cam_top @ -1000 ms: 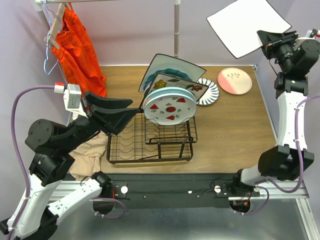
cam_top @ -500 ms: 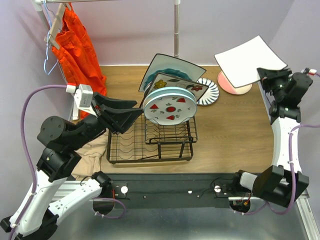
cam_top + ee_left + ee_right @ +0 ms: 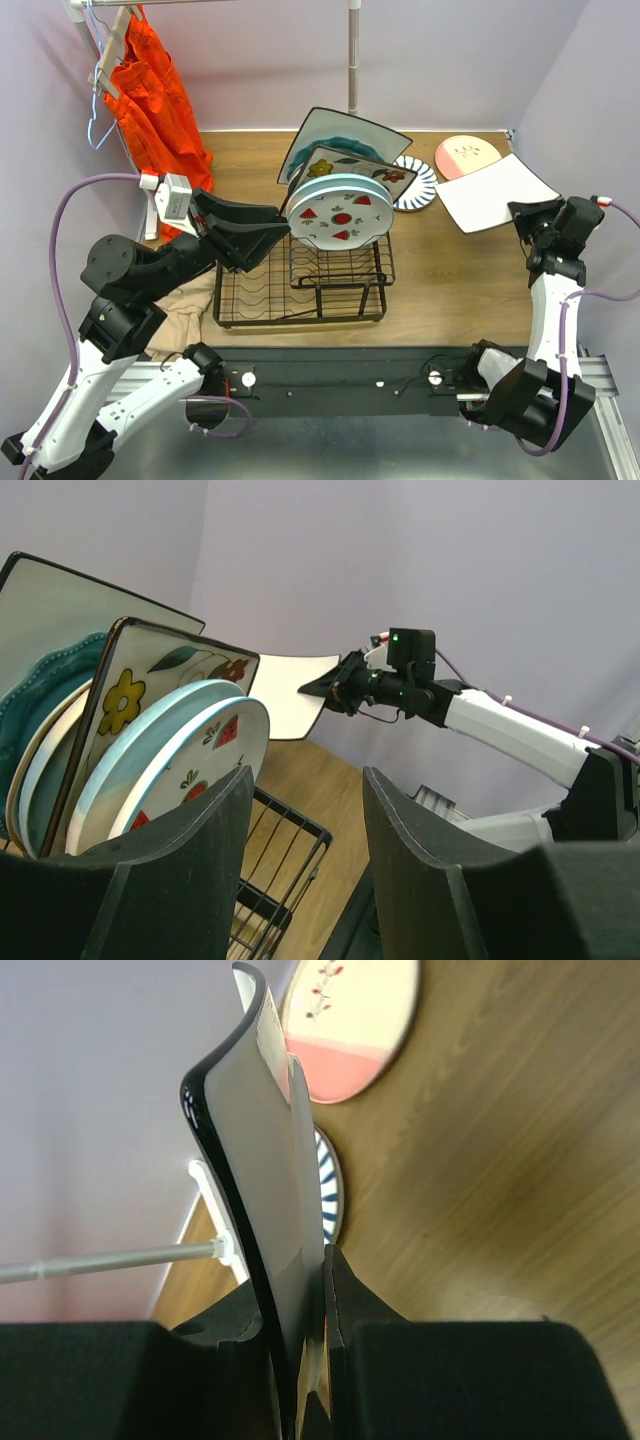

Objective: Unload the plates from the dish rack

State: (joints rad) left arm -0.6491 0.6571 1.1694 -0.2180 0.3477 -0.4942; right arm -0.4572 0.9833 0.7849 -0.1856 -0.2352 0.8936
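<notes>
Above the counter (image 3: 460, 285), the right end effector (image 3: 520, 211) — clamped on the white square plate (image 3: 495, 192) — was still lowering it; the left end effector (image 3: 272, 225) stood apart beside the loaded dish rack (image 3: 300, 300).

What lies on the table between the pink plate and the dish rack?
A striped round plate, lying flat just right of the rack and left of the pink plate. The top view shows it plainly.
</notes>
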